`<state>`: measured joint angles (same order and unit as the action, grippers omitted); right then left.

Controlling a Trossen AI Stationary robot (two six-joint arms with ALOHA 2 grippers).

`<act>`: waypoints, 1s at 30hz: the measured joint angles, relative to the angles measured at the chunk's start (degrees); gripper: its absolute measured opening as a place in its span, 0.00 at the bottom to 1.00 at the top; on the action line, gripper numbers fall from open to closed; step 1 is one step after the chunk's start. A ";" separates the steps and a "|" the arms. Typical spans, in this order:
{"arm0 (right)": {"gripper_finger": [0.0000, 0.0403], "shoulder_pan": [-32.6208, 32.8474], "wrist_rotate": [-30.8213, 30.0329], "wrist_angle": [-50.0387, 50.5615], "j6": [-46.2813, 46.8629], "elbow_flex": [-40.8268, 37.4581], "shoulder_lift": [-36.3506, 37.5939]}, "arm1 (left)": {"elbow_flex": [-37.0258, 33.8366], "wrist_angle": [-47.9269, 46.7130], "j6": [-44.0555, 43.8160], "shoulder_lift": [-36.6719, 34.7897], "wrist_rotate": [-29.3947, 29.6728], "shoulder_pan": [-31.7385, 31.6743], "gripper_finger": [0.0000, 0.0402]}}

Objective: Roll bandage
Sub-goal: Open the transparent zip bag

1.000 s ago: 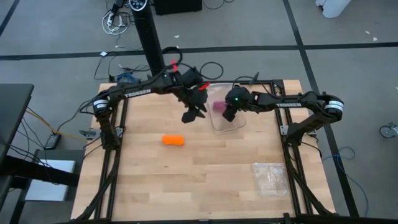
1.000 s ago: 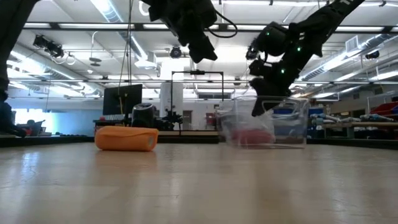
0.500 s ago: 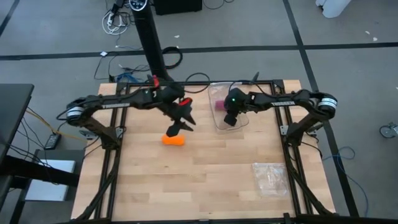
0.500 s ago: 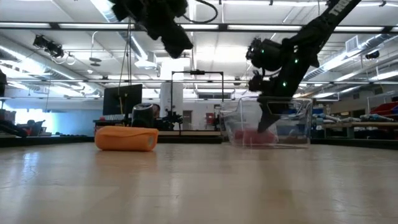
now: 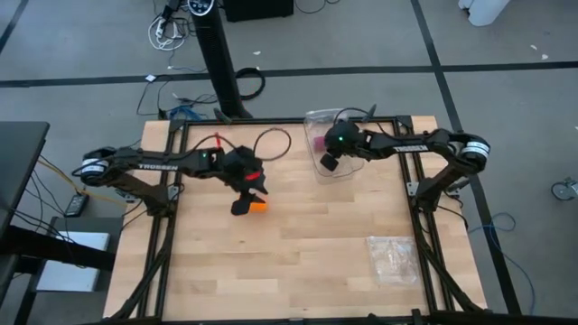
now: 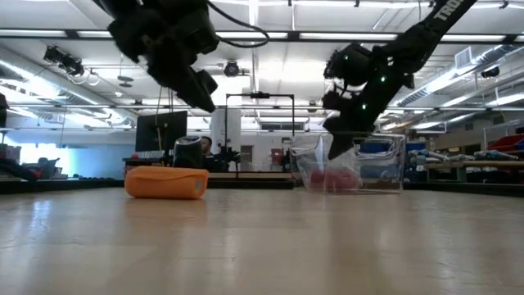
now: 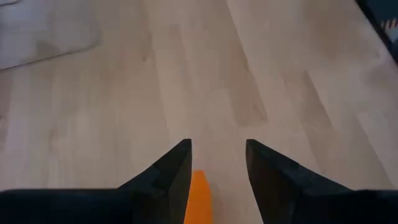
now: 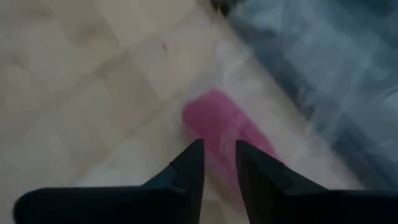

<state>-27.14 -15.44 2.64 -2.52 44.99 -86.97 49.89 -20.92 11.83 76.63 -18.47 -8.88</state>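
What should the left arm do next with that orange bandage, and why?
Probably lower straight down and close on it. The left gripper is open above the bandage, which lies rolled on the table, its orange showing between the fingers in the wrist view. The low view shows the gripper not yet down at it.

You've got the bandage [image 6: 165,182] rolled into a compact bright orange cylinder, lying on its side on the wooden table [image 5: 298,244], left of centre, partly hidden from above.
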 joint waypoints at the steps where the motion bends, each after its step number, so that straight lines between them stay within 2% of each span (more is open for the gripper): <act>1: 0.25 0.33 0.04 0.26 0.02 0.00 1.26 | -0.67 0.12 0.14 -0.41 1.02 0.99 0.39; 5: 0.33 3.09 0.16 1.44 1.80 0.00 6.62 | -3.22 -0.62 -0.03 -1.81 4.64 5.95 0.39; 8: 0.37 7.44 0.61 2.81 2.17 0.00 9.76 | -5.04 -2.92 -0.06 -2.13 10.03 10.92 0.39; 13: 0.38 16.34 -2.24 3.31 3.78 0.00 10.54 | -8.72 -4.53 0.09 -2.11 27.20 20.23 0.39; 17: 0.37 22.05 -6.88 2.08 5.72 0.00 10.24 | -12.17 -3.48 -0.34 -2.11 42.65 25.50 0.39; 19: 0.37 24.50 -8.77 2.17 6.74 0.00 10.60 | -13.67 -3.12 -0.85 -2.10 47.22 26.67 0.39; 22: 0.37 28.40 -8.26 7.63 10.64 0.11 13.48 | -14.12 -3.06 -5.58 -2.06 48.49 27.32 0.39; 24: 0.37 31.45 -5.44 15.42 16.41 1.02 16.15 | -14.12 -2.89 -10.05 -2.06 48.17 27.33 0.39; 28: 0.37 38.36 3.40 28.04 28.92 1.42 19.85 | -14.15 -1.34 -15.11 -2.06 43.53 27.29 0.39; 30: 0.37 41.86 7.18 32.37 35.67 1.40 19.86 | -14.15 1.16 -16.61 -2.06 38.87 27.27 0.38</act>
<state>14.72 -8.26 35.01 33.15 46.39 -67.11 35.75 -19.76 -4.78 74.56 20.40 18.39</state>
